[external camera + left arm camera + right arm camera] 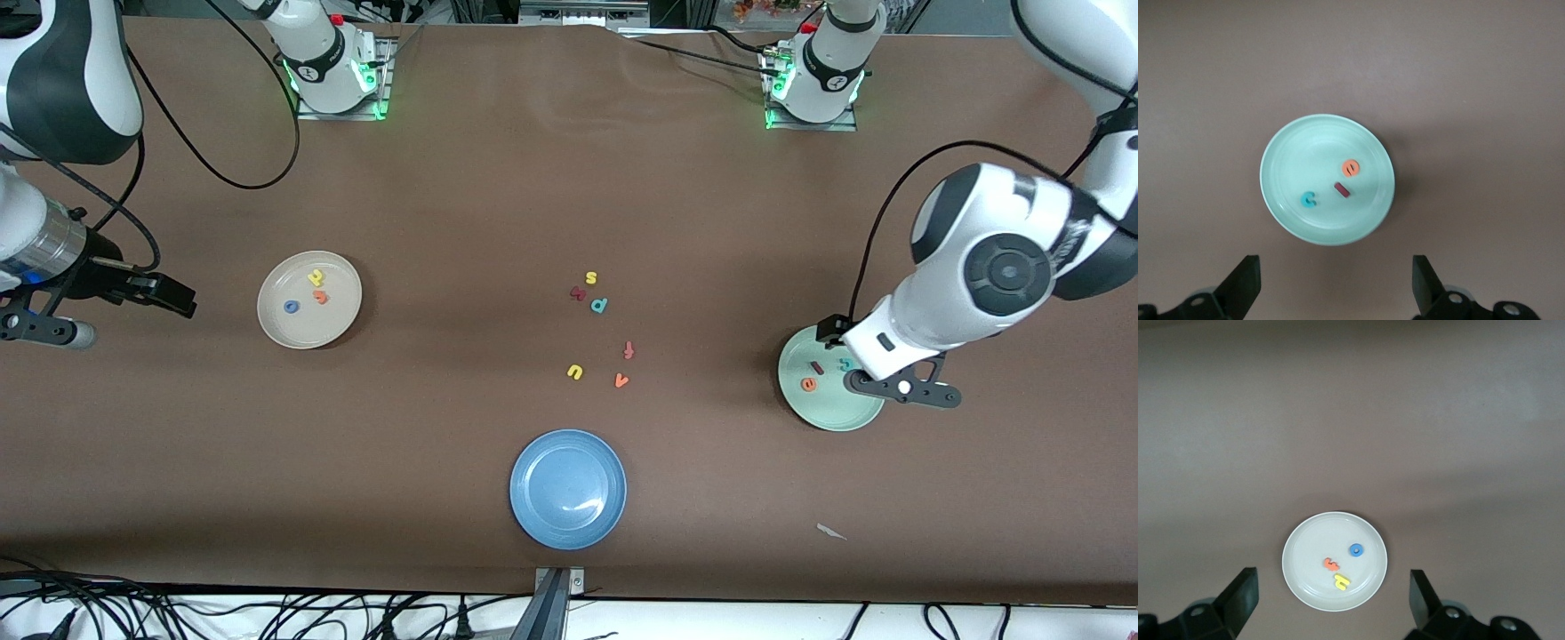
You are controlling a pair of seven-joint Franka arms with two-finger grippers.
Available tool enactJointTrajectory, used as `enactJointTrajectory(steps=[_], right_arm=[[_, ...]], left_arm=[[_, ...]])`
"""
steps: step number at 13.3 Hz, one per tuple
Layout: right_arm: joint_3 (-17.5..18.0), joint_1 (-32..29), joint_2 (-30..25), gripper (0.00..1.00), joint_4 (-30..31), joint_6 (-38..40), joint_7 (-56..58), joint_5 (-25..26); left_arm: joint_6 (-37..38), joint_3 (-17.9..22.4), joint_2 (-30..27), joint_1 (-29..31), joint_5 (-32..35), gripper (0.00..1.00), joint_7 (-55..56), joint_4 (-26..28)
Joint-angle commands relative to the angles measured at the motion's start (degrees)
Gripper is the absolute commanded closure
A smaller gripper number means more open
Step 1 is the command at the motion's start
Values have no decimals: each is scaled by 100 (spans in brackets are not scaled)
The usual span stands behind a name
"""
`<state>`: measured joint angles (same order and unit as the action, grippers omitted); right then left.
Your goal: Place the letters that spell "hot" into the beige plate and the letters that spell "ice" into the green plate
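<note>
The tabletop (498, 213) wears a matt brown covering, faintly rippled near the bases. The green plate (1291, 150), the beige plate (1301, 577) and a blue plate (542, 516) look smooth and softly glossy — the blue one carries a bright glint. The small letters appear dull and foam-like. Arm shells are glossy white plastic; each pincer's fingers (1241, 283) look matt black.

The left gripper (1333, 287) hangs in the air, its jaws spread wide. The right gripper (1331, 603) hangs likewise, jaws apart and empty.
</note>
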<state>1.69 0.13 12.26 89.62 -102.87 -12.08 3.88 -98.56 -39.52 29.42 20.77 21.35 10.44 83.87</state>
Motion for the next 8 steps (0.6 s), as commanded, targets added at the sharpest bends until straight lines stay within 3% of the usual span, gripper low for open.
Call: enactJointTrajectory(steps=[1, 6, 8], right_arm=[[77, -92, -92, 0, 65, 47, 57, 34], [86, -92, -92, 0, 56, 47, -13, -10], [86, -92, -101, 0, 30, 30, -22, -10]], left_arm=[[346, 67, -303, -46, -349, 0, -645, -266], [609, 1462, -1480, -573, -1535, 0, -2104, -170], [899, 2103, -1929, -1089, -1660, 0, -2230, -100]])
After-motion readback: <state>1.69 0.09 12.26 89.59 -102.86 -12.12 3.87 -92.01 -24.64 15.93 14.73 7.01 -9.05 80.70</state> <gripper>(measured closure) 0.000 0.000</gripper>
